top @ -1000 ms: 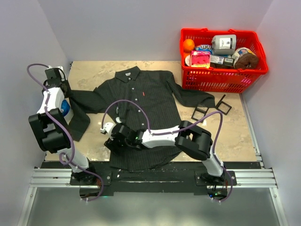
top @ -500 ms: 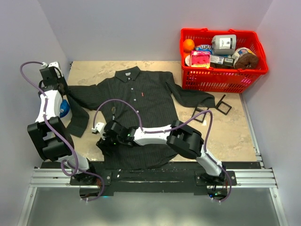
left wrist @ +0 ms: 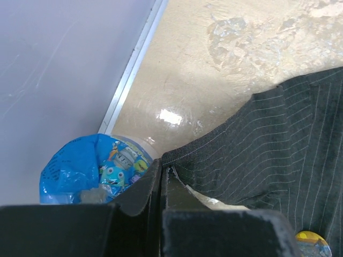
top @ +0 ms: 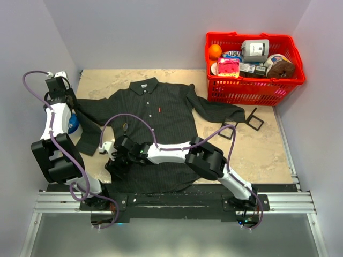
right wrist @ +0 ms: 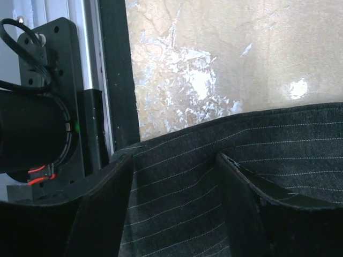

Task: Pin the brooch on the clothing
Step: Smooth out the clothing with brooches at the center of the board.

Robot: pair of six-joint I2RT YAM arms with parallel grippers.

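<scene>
Red basket (top: 252,91) holds orange (top: 215,51), grey canister (top: 255,50), pink packet (top: 228,66); left tool (left wrist: 162,175) pinching shirt (top: 171,115) sleeve; right tool (right wrist: 172,160) spread over hem.

Open tabletop (top: 262,152) right of the shirt (top: 166,112): passable. Far right corner blocked by red basket (top: 252,95); black frames (top: 255,121) just before it. Right arm (top: 171,152) crosses the shirt's lower middle. Blue packet (top: 74,124) crowds the left wall.

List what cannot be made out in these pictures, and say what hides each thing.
- Brooch: no view shows it surely. A yellow-blue round thing is cut off by the left wrist view's bottom edge.
- Clothing, lower middle: in the top view, covered by the right arm.
- Blue packet: in the left wrist view, partly behind the left gripper.
</scene>
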